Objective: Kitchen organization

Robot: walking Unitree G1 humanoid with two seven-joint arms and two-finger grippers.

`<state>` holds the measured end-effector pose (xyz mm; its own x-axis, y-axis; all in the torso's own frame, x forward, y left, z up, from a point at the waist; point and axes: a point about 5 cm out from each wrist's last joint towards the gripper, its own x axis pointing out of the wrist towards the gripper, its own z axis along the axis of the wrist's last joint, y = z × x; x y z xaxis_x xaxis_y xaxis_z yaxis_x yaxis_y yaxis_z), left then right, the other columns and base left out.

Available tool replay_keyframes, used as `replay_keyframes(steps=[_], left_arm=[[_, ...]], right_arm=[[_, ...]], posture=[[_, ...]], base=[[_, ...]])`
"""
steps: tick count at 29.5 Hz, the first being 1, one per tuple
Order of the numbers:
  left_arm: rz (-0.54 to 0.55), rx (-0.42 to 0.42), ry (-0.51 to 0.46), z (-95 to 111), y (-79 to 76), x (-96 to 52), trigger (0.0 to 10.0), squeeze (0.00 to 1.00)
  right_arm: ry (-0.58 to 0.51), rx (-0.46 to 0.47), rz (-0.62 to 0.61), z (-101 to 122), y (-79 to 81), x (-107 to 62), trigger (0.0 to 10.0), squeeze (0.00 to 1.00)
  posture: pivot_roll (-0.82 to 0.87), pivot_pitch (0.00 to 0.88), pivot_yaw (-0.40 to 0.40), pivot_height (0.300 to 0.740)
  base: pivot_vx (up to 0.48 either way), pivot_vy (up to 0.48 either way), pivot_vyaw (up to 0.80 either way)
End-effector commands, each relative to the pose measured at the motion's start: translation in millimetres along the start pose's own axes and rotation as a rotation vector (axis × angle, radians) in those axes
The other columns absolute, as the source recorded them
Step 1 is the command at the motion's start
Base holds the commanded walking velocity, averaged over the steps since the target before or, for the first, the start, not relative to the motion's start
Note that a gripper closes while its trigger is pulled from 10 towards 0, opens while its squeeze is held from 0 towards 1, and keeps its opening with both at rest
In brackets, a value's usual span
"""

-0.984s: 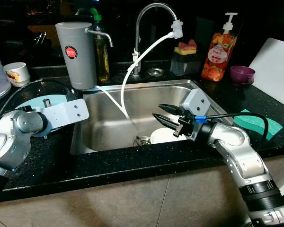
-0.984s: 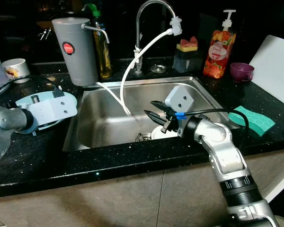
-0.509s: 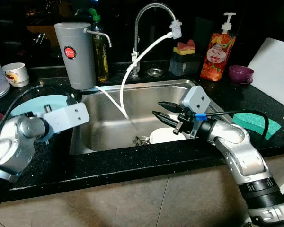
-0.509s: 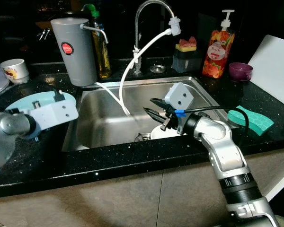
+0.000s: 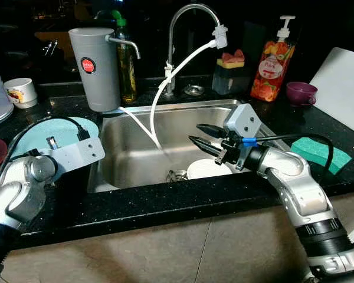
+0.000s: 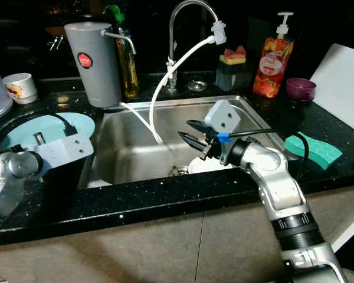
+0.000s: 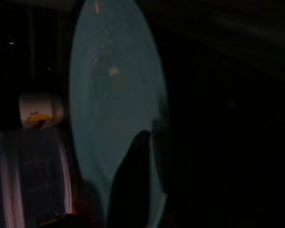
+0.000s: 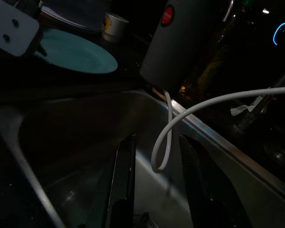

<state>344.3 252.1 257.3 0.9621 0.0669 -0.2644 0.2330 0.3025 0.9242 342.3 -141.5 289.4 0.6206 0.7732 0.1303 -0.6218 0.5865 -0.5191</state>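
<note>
Over the steel sink (image 5: pixel 135 154), the right pincer (image 5: pixel 199 135) hovers spread above a white bowl (image 5: pixel 205 170); at 9 o'clock, the left pincer (image 7: pixel 133 185), state unclear, overlaps a teal plate (image 5: pixel 50 131) on the black bench (image 5: pixel 165 200).

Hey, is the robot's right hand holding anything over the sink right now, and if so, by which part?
Nothing is held. The right hand hangs open over the sink, above the white bowl, fingers apart and empty.

Soap btl (image 5: pixel 272 62), purple cup (image 5: pixel 301 92), green sponge (image 5: pixel 320 152) on counter.
</note>
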Motion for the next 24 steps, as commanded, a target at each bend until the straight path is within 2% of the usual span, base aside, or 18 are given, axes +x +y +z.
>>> replay_keyframes(steps=[1,7,9,10,11,12,13,18,21,23,24], left_arm=[[-0.03,0.015,0.015,-2.0,-10.0,2.6,0.0,0.0],[0.001,0.026,-0.011,3.8,-7.7,3.3,0.0,0.0],[0.069,0.041,-0.077,15.8,-1.3,4.5,0.0,0.0],[0.128,0.073,-0.126,24.7,4.0,4.3,10.0,0.0],[0.175,0.1,-0.166,31.6,7.9,3.9,10.0,0.0],[0.175,0.1,-0.166,31.6,7.9,3.9,10.0,0.0],[0.256,0.136,-0.22,43.3,14.6,3.1,10.0,0.0],[0.344,0.158,-0.284,57.8,19.8,0.4,10.0,0.0],[0.38,0.184,-0.369,74.1,16.7,-4.5,10.0,0.0],[0.377,0.205,-0.444,85.0,10.0,-8.3,10.0,0.0],[0.377,0.205,-0.444,85.0,10.0,-8.3,10.0,0.0]], right_arm=[[-0.019,-0.002,-0.004,4.0,-1.8,1.3,10.0,0.0],[-0.025,-0.004,-0.021,5.8,-5.6,4.2,10.0,0.0],[-0.025,-0.004,-0.032,5.9,-7.1,5.4,10.0,0.0],[-0.023,-0.003,-0.038,5.4,-7.9,6.3,10.0,0.0],[-0.02,-0.003,-0.044,4.9,-8.6,7.0,10.0,0.0],[-0.02,-0.003,-0.044,4.9,-8.6,7.0,10.0,0.0],[-0.015,0.004,-0.065,4.0,-11.3,9.1,10.0,0.0],[-0.023,0.039,-0.117,4.0,-17.6,11.5,10.0,0.0],[-0.041,0.101,-0.162,4.2,-23.7,12.1,10.0,0.0],[-0.058,0.177,-0.185,3.9,-28.3,11.5,10.0,0.0],[-0.058,0.177,-0.185,3.9,-28.3,11.5,10.0,0.0]], posture=[[0.16,0.131,-0.006,0.74],[0.16,0.131,-0.012,0.74],[0.16,0.132,-0.016,0.74],[0.16,0.132,-0.019,0.74],[0.16,0.132,-0.019,0.74],[0.16,0.132,-0.019,0.74],[0.15,0.131,-0.02,0.74],[0.15,0.129,-0.021,0.74],[0.15,0.129,-0.023,0.74],[0.15,0.128,-0.024,0.74],[0.15,0.128,-0.024,0.74]], base=[[0.0,0.0,0.0],[0.0,0.0,0.0],[0.0,0.0,0.0],[0.0,0.0,0.0],[0.0,0.0,0.0],[0.0,0.0,0.0],[0.0,0.0,0.0],[0.0,0.0,0.0],[0.0,0.0,0.0],[0.0,0.0,0.0],[0.0,0.0,0.0]])
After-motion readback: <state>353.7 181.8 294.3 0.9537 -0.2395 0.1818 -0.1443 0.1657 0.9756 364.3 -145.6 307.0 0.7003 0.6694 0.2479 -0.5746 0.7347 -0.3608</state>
